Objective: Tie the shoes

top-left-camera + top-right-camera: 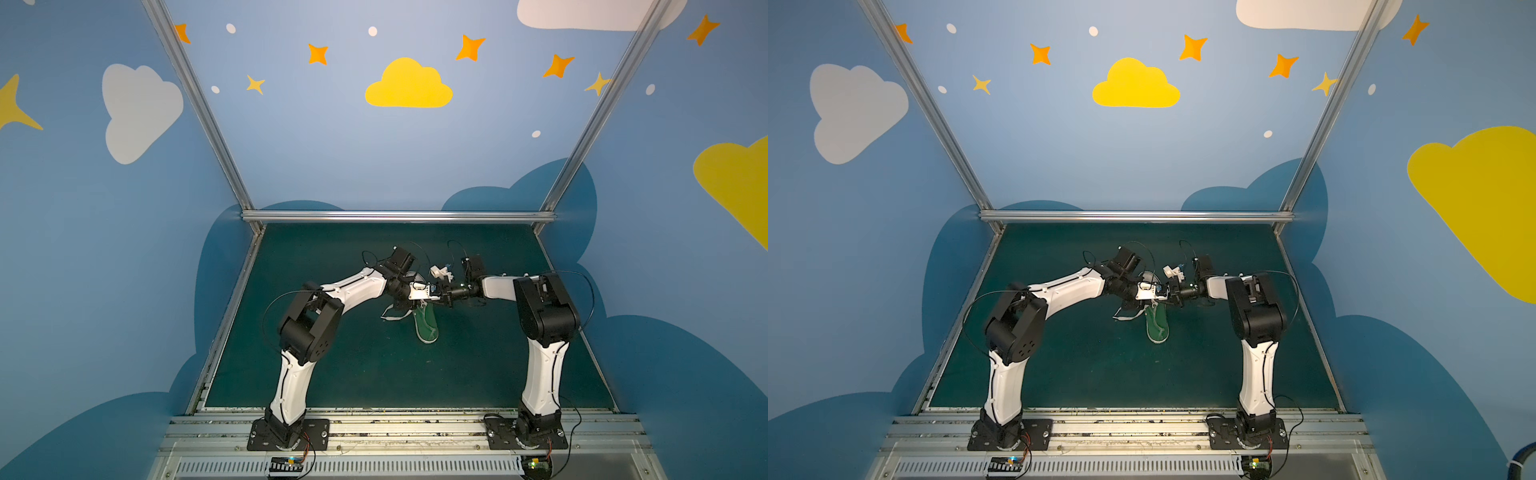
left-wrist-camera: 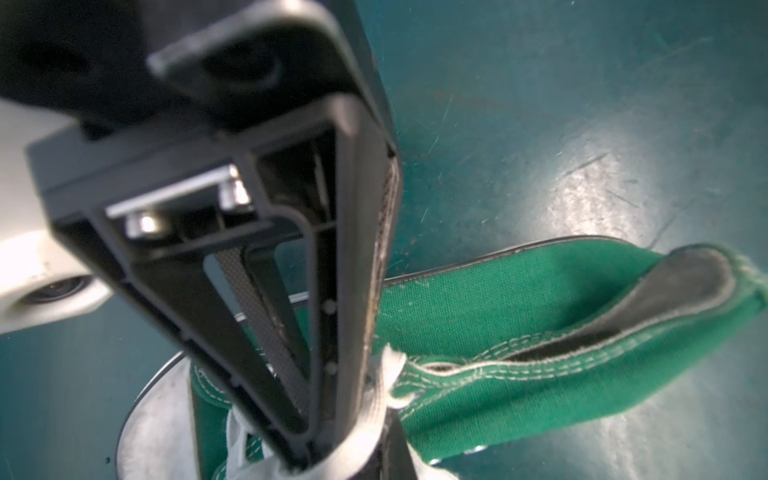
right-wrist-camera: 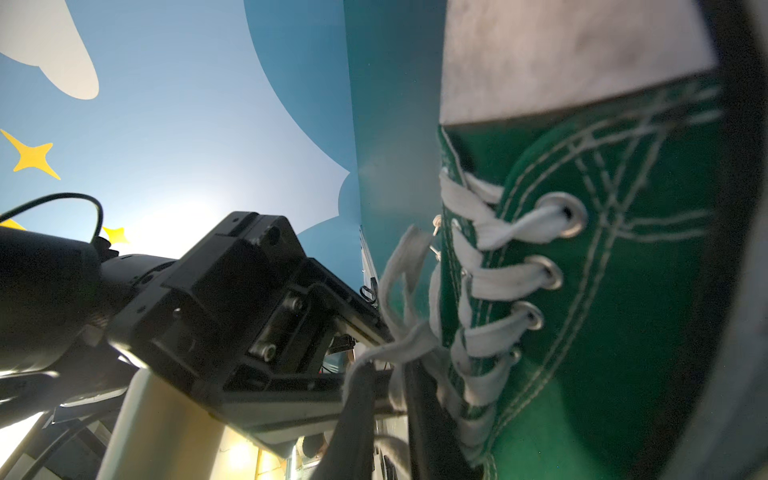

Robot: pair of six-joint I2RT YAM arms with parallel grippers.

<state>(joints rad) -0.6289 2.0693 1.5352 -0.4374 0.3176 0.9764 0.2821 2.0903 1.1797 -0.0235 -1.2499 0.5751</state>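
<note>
At the middle of the green mat (image 1: 374, 374), the green sneaker (image 1: 426, 326) lies beneath both arms. Your left gripper (image 2: 316, 453) is pressed together, pinching a white lace (image 2: 374, 399). Whether your right gripper (image 3: 390, 374) holds any, you cannot tell. You're likely mid-knot, so next draw the strands apart evenly.

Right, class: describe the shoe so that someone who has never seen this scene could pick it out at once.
Find the dark teal table mat below the blue, cloud-painted walls. Near its middle lies a small sneaker. It is the only loose object there: green canvas, white sole edge, white laces trailing beside it.
</note>
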